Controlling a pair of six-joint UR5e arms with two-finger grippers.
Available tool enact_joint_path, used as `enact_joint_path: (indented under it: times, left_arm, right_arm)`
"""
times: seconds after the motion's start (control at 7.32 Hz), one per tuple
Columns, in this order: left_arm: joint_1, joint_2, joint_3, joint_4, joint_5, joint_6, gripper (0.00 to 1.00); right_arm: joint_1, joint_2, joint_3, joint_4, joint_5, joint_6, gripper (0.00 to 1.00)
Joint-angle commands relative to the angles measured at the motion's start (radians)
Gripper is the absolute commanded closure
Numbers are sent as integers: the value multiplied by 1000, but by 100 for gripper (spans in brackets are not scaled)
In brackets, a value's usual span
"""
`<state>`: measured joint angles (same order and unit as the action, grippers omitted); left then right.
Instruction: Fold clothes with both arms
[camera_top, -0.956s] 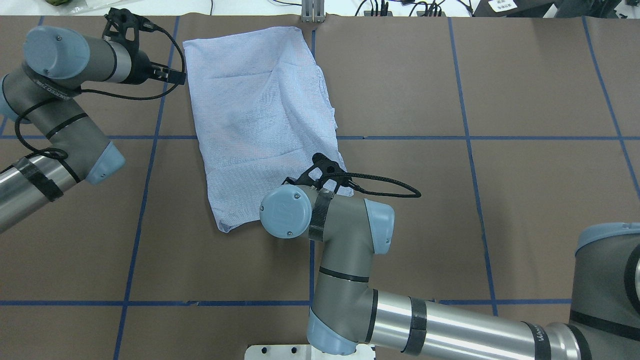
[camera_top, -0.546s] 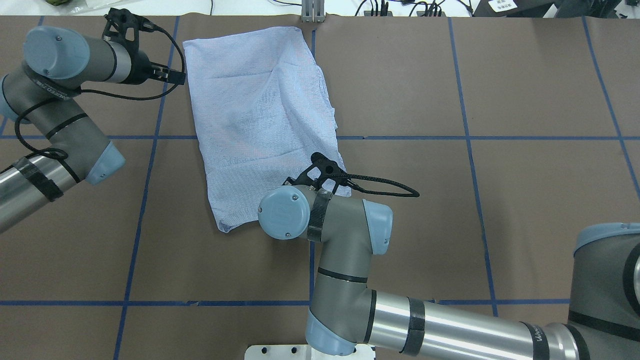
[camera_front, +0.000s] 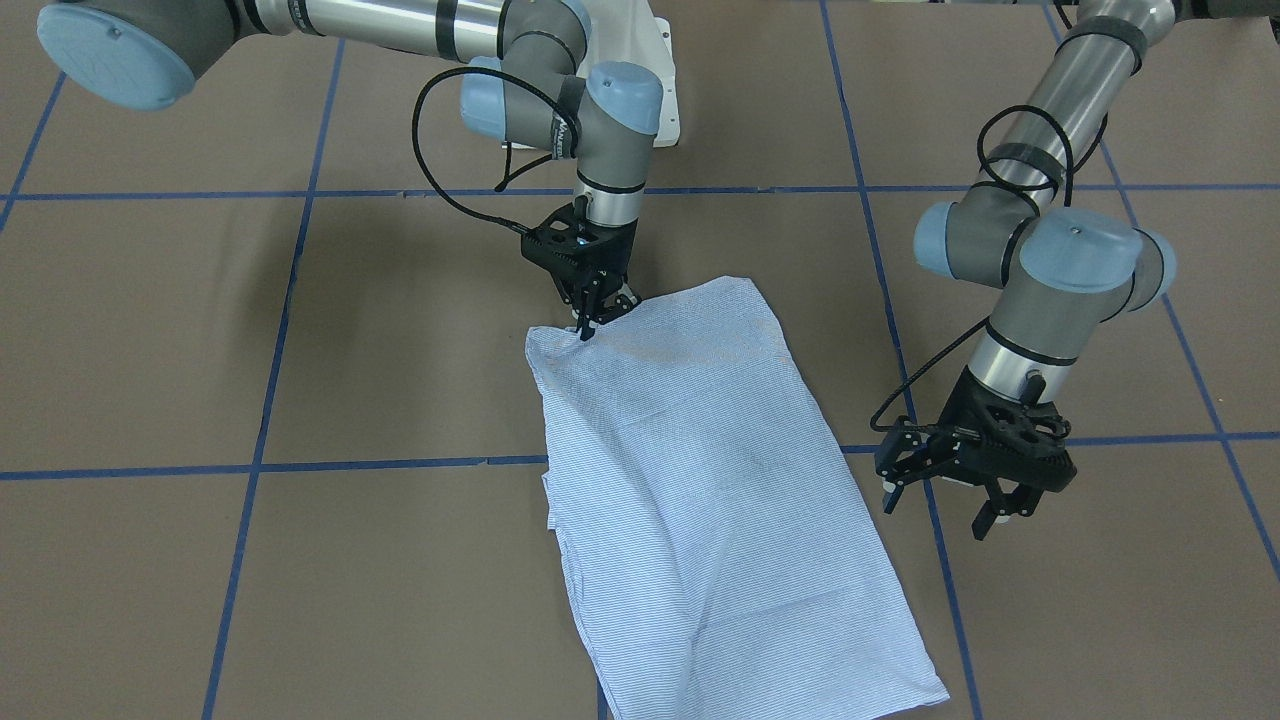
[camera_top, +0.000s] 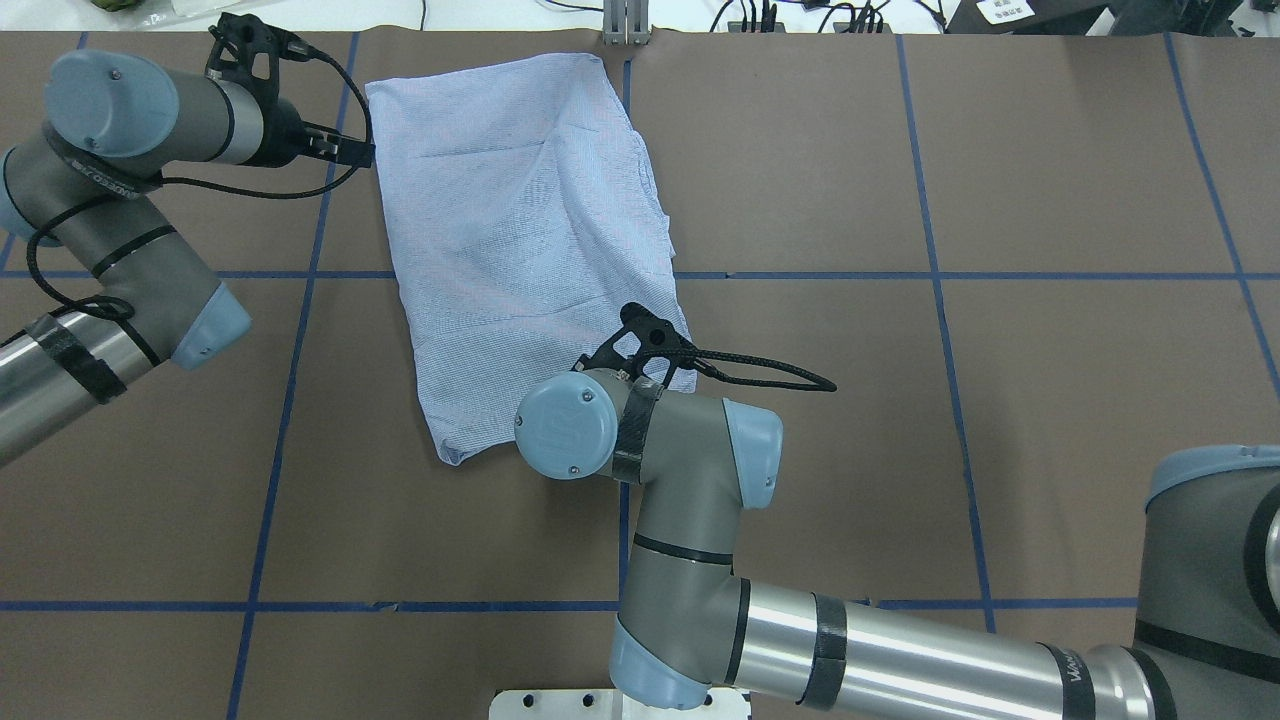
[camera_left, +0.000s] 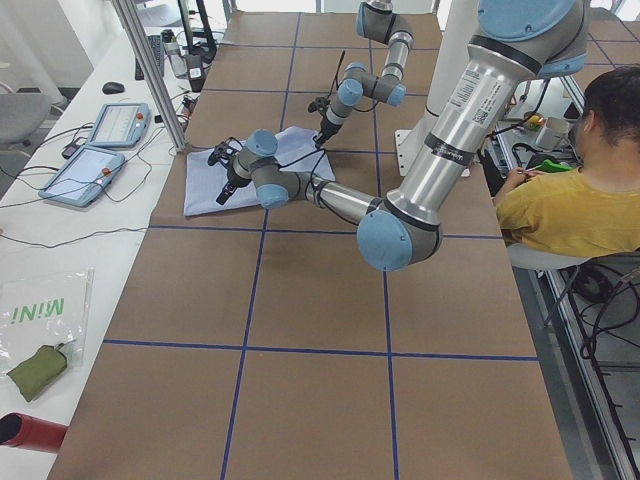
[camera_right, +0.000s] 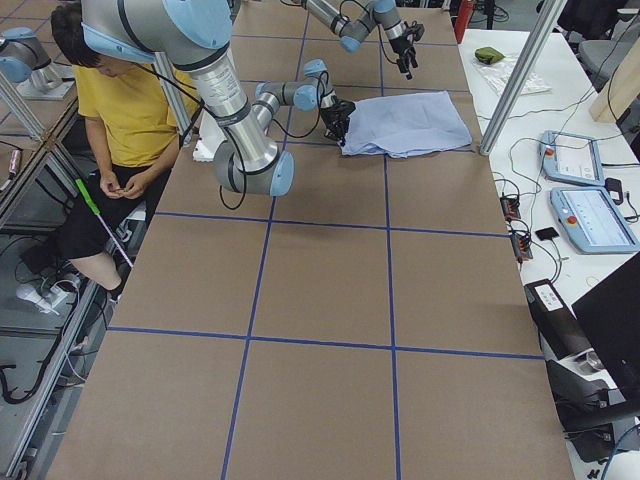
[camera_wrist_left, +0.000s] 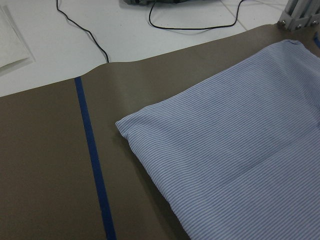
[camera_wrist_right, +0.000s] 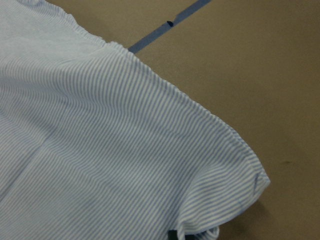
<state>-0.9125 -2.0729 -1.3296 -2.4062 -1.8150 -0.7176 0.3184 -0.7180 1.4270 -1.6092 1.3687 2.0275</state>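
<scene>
Shirt (camera_front: 700, 500): folded into a long striped panel, flat on the brown table (camera_front: 300, 330).
Right gripper (camera_front: 588, 322): fingers narrowed onto the shirt's near corner, apparently pinching it to lift for the next fold.
Left gripper (camera_front: 945, 505): fingers spread, empty, just beside the shirt's long edge, likely waiting to grasp.

— What is the shirt (camera_front: 720, 520) made of?
— Thin woven cloth, matt, finely striped, softly creased; its hem puckers just beside the right claw (camera_front: 588, 318).
— And the bench (camera_front: 300, 560) around it?
— A matt brown paper-like cover, smooth, crossed by slightly glossy blue tape lines (camera_front: 250, 466).
— The claws themselves?
— Matt black plastic, the left claw (camera_front: 945, 505) too. Above each, the arm tubes are shiny brushed metal with smooth light blue plastic caps.
</scene>
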Motion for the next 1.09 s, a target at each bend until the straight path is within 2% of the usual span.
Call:
enact_joint_path:
  times: [0.0,0.27,0.41,0.68,0.82,0.96]
  left_arm:
    - [9,69,-121,-2,-91,-134,0]
    - [145,172,-282,-2,-70,-283,0]
    - [228,216,-348,-2,-17,-372,0]
    - [346,278,-399,1,84,-520,0]
    - [394,277,-398,24,135,-586,7]
    - [426,271,-399,63,164,-650,23]
  right_arm:
    - [1,0,7,0,0,-4,100]
    - [1,0,13,0,0,-3,100]
    - [1,-1,15,0,0,-1,100]
    - [1,0,16,2,0,0,100]
    - [1,-1,21,2,0,2,100]
    - [1,-3,24,0,0,2,100]
